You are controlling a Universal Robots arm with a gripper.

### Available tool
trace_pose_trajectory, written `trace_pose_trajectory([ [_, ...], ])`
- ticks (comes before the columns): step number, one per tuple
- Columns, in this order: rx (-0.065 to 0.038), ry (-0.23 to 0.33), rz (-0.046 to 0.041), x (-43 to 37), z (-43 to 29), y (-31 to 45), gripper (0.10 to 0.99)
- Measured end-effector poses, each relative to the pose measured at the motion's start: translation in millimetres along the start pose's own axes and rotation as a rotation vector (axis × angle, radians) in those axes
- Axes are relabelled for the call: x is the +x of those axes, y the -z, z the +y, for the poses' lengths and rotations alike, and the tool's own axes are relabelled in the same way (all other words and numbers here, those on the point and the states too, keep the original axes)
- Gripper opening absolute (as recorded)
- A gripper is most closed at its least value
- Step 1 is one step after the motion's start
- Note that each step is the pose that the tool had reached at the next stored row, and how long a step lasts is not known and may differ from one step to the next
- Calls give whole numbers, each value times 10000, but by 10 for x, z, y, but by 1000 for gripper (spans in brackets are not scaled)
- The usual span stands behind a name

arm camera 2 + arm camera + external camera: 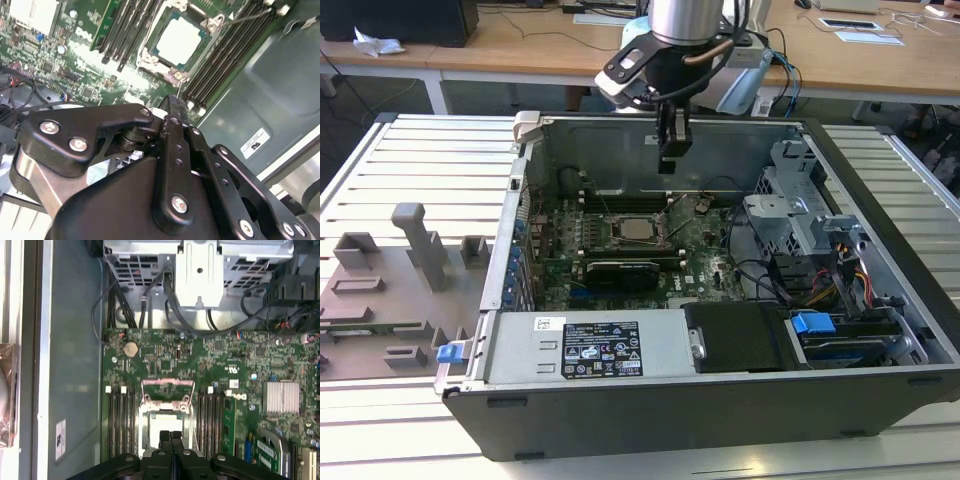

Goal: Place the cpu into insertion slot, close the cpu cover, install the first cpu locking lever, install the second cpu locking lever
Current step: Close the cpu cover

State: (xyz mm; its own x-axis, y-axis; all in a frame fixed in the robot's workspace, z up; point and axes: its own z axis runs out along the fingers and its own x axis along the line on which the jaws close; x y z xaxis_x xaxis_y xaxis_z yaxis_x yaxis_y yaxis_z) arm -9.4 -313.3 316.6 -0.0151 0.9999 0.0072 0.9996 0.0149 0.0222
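Surface: pale slatted desk (420,150) carrying an open case (720,410).
End effector: I see the end effector (667,160) hanging above the board inside the case, fingers pressed together, empty.
Cpu: cpu (181,41) lies flat in the slot (146,60), silver top up.
Cover: cover (167,390) reads to me as swung open beside the slot, green board showing through its window.

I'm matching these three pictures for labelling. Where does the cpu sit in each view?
Exterior view: the cpu lies mid-board, beneath the claw.
Second wrist view: it is the pale square just beyond the claw.
First wrist view: it is the pale patch, partly hidden by the claw.
Shared landmark: the black memory slots flanking it on both sides.
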Motion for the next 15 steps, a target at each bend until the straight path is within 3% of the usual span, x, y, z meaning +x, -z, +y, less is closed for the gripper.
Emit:
trace_pose_trajectory([
  [2, 6, 0, 0, -1, 40, -1, 106],
  [3, 14, -1, -1, -2, 103, -2, 106],
  [8, 43, 0, 2, -3, 258, -6, 106],
  [15, 81, -1, 2, -6, 420, -11, 106],
])
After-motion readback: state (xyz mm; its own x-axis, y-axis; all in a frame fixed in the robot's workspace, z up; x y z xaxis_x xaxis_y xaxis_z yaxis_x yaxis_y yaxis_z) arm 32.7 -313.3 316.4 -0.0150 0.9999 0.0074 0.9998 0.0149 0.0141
